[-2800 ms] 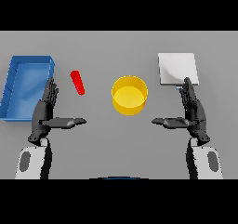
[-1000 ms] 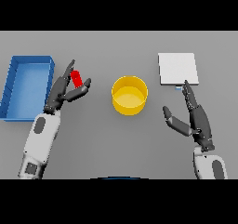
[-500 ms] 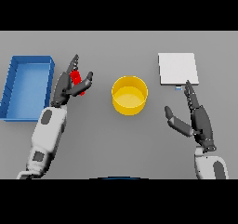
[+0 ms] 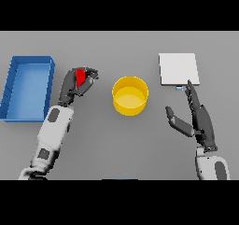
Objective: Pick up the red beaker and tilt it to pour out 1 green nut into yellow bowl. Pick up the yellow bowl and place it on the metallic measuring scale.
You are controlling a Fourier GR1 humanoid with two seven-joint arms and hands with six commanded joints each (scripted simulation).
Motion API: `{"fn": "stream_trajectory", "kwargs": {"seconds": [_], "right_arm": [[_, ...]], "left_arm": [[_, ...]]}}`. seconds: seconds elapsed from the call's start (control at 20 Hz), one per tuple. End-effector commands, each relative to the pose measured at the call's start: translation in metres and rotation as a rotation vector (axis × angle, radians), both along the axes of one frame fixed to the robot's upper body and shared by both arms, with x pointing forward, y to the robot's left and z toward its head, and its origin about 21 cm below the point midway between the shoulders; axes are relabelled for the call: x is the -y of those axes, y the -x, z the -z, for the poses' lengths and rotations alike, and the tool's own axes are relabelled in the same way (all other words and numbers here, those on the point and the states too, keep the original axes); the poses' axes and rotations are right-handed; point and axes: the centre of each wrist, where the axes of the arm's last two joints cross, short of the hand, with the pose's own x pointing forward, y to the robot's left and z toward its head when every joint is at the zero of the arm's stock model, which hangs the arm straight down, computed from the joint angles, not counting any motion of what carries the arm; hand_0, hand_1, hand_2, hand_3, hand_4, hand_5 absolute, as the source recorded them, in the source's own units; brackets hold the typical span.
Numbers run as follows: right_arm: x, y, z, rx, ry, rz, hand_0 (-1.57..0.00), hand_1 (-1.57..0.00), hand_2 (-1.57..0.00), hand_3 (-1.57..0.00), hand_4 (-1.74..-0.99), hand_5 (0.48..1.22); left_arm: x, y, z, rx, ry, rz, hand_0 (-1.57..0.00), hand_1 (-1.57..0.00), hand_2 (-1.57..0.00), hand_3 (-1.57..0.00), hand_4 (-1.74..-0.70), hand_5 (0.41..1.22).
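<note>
The red beaker [image 4: 80,76] shows only partly, wrapped inside my left hand [image 4: 74,85], whose fingers curl round it left of the yellow bowl [image 4: 130,95]. The bowl stands at the table's middle, a little apart from that hand. No green nut can be made out. The metallic measuring scale [image 4: 178,69] lies flat at the right rear. My right hand [image 4: 196,116] hovers just in front of the scale, fingers straight and thumb spread, holding nothing.
A blue tray [image 4: 28,86] sits at the left edge, close beside my left forearm.
My left hand reached forward to the red beaker and its fingers have curled shut round it. The right hand drifted slightly and stays open.
</note>
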Motion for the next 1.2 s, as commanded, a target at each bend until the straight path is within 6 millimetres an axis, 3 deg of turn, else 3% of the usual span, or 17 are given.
{"fn": "stream_trajectory", "kwargs": {"seconds": [0.0, 0.05, 0.15, 0.45, 0.6, 0.85, 1.15], "right_arm": [[-0.001, 0.001, 0.0, -0.003, -0.008, -0.006, 0.0, 0.0, 0.0, 0.0, -1.251, 0.646], [0.0, 0.003, -0.001, 0.01, -0.014, -0.006, 0.0, 0.0, 0.0, 0.0, -1.255, 0.644], [-0.003, 0.002, 0.001, -0.008, -0.003, -0.003, 0.0, 0.0, 0.0, 0.0, -1.245, 0.642], [-0.003, -0.001, 0.001, 0.009, 0.016, -0.005, 0.0, 0.0, 0.0, 0.0, -1.228, 0.645], [0.0, 0.0, 0.002, 0.028, 0.034, -0.002, 0.0, 0.0, 0.0, 0.0, -1.219, 0.653], [0.002, -0.001, 0.002, 0.05, 0.052, 0.006, 0.0, 0.0, 0.0, 0.0, -1.219, 0.661], [0.001, 0.001, 0.0, 0.03, 0.072, 0.011, 0.0, 0.0, 0.0, 0.0, -1.19, 0.658]], "left_arm": [[-0.001, 0.0, -0.001, -0.015, -0.003, -0.005, -1.36, -1.36, -1.38, -1.3, -1.56, 1.163], [0.0, 0.001, -0.002, -0.019, -0.006, -0.011, -1.4, -1.41, -1.42, -1.36, -1.54, 1.174], [0.001, 0.0, -0.004, -0.014, 0.071, 0.002, -1.46, -1.47, -1.47, -1.43, -1.61, 1.165], [-0.005, -0.009, -0.038, 0.035, 0.16, 0.043, -1.54, -1.54, -1.55, -1.54, -1.71, 1.132], [-0.011, -0.013, -0.056, 0.068, 0.088, 0.079, -1.56, -1.56, -1.56, -1.55, -1.72, 1.13], [-0.004, -0.012, -0.064, 0.068, 0.0, 0.117, -1.56, -1.56, -1.56, -1.55, -1.72, 1.139], [0.003, -0.02, -0.092, 0.09, -0.384, 0.212, -1.57, -1.57, -1.57, -1.57, -1.74, 1.12]]}}
